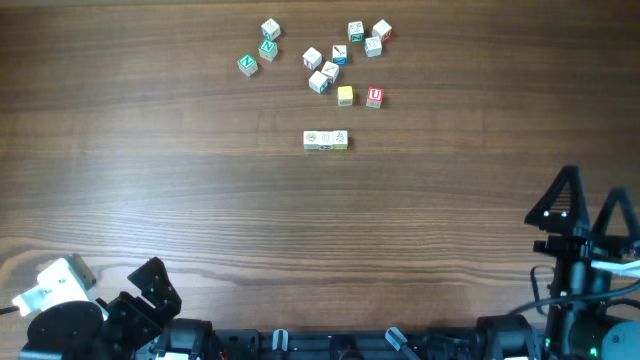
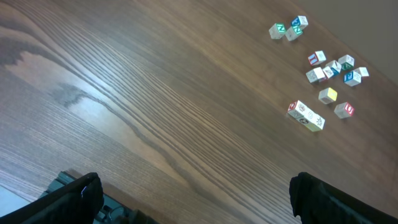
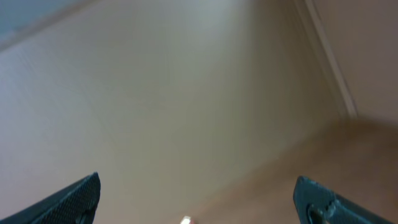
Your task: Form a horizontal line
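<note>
The row of three cubes point(image 1: 326, 140) lies side to side on the desk point(image 1: 180, 190), toward the far middle, just in front of the scattered loose cubes point(image 1: 345, 95). Both grippers are well apart from it at the near edge. The left gripper point(image 2: 198, 196) is spread wide at the near left corner, and the right gripper point(image 1: 590, 212) is spread wide at the near right.

A row of three cubes point(image 2: 306, 116) lies on the wooden table point(image 2: 155, 93), loose cubes point(image 2: 329, 65) just beyond; the left gripper point(image 2: 196, 190) gapes wide.
</note>
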Robot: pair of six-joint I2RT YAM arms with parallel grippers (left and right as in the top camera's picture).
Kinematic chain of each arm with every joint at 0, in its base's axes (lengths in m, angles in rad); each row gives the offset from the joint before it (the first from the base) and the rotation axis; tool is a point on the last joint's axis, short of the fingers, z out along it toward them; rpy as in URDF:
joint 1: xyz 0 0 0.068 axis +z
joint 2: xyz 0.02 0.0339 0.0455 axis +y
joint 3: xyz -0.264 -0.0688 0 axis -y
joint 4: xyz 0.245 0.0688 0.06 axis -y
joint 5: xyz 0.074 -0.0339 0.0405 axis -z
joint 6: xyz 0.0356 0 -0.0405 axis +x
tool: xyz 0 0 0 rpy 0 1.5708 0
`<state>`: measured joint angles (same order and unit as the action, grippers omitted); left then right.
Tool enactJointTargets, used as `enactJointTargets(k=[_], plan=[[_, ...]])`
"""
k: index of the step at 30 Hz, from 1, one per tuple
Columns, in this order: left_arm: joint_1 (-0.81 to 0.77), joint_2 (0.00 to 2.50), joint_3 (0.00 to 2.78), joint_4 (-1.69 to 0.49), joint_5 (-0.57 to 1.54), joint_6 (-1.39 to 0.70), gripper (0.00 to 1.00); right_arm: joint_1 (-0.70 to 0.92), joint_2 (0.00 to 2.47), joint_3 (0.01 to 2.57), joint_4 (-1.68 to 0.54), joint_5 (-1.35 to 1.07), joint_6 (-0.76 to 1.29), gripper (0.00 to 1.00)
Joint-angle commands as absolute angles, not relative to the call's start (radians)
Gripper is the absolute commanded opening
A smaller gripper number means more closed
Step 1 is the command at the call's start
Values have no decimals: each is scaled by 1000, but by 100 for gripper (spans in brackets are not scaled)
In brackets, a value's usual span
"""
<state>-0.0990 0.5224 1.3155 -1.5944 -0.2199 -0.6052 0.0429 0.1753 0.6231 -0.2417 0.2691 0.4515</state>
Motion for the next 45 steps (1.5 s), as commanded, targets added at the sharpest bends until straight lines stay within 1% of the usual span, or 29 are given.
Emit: enactJointTargets(k=[1, 5, 10, 12, 19, 23, 24, 29, 36, 45], plan=[[-104, 516, 1310, -1595, -233, -618, 100, -33, 157, 502, -84, 126, 329, 100], [-104, 516, 1310, -1595, -233, -618, 100, -39, 134, 355, 114, 84, 329, 100], [-104, 516, 1310, -1595, -233, -618, 100, -44, -1, 202, 183, 113, 318, 100], [-104, 516, 1310, -1595, -233, -618, 100, -51, 9, 172, 208, 112, 324, 100], [-104, 516, 1310, -1595, -233, -618, 100, -51, 3, 94, 118, 115, 342, 100], [-104, 516, 1310, -1595, -233, -618, 100, -51, 2, 5, 123, 115, 344, 100], [-104, 516, 1310, -1595, -233, -618, 100, -50, 2, 5, 80, 115, 346, 100], [-104, 516, 1310, -1595, -233, -618, 100, -50, 2, 5, 15, 120, 309, 100], [-104, 516, 1310, -1595, -233, -618, 100, -49, 2, 5, 9, 58, 176, 100], [-104, 516, 1310, -1595, -233, -618, 100, -47, 4, 5, 10, 44, 185, 100]])
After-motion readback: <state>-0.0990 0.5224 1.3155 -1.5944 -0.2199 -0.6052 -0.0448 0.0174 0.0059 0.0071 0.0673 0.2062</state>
